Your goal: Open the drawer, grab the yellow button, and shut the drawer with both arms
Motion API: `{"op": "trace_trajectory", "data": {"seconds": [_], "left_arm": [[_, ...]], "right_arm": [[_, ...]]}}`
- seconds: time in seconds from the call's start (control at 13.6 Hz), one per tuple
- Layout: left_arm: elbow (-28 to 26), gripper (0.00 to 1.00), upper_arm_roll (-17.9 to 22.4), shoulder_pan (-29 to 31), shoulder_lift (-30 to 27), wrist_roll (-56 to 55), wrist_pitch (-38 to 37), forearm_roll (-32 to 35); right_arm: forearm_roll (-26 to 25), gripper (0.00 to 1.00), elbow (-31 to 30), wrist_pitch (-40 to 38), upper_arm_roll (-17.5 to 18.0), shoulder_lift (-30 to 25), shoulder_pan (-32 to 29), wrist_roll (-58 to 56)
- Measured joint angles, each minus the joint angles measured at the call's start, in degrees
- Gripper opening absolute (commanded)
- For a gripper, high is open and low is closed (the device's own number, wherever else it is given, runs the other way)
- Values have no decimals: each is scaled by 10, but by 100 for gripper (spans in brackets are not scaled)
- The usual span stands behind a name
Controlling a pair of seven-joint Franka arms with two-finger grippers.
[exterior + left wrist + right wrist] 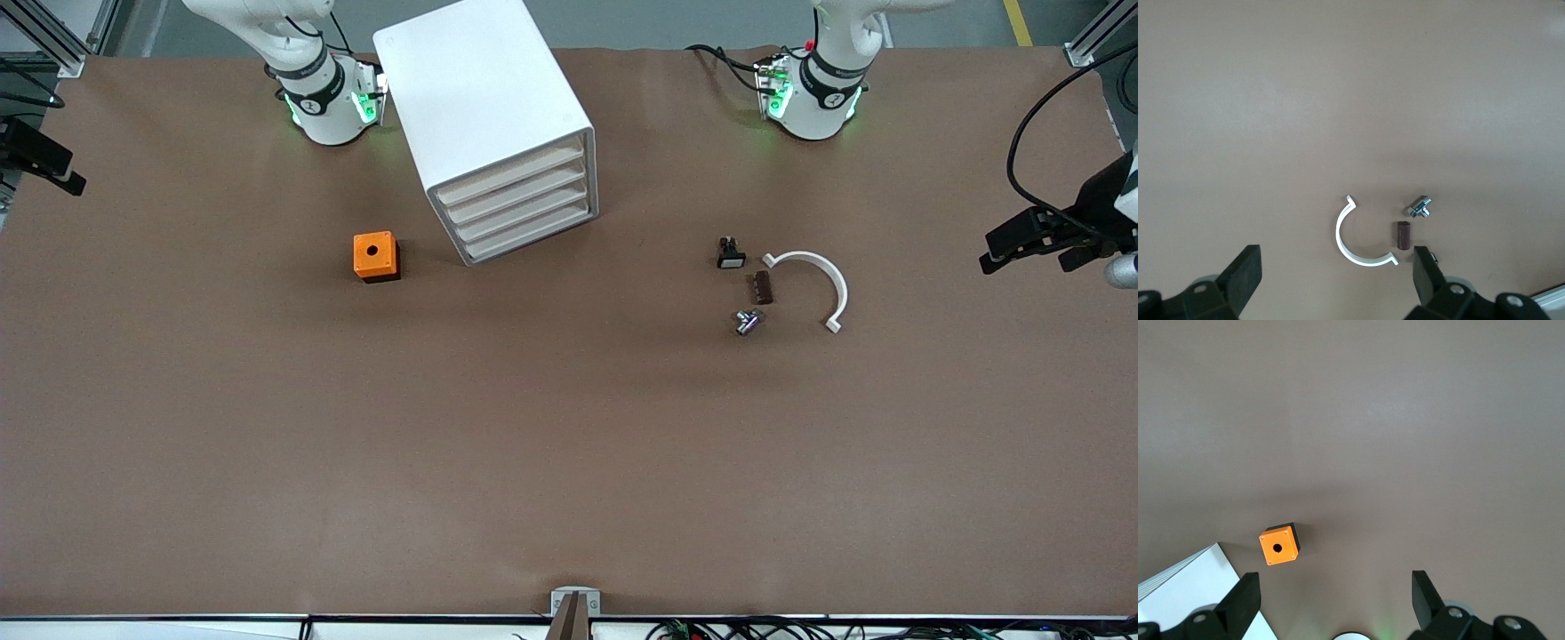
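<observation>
The white cabinet (493,124) stands far up the table, just beside the right arm's base (324,98), its front angled toward the camera. All four fronts sit flush, the top drawer (514,173) included. An orange cube (375,256) with a hole lies near it, toward the right arm's end. Nearer the camera than the left arm's base (813,93) lie a small black part (730,253), a brown block (762,287), what may be a metal fitting (747,322), and a white curved clip (813,284).
</observation>
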Motion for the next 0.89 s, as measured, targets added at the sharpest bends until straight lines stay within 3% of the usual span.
{"op": "trace_trajectory", "data": {"seconds": [0.89], "left_arm": [[-1,100,0,3,16,-42,-4,0]], "right_arm": [[-1,100,-2,0,0,0,2,0]]}}
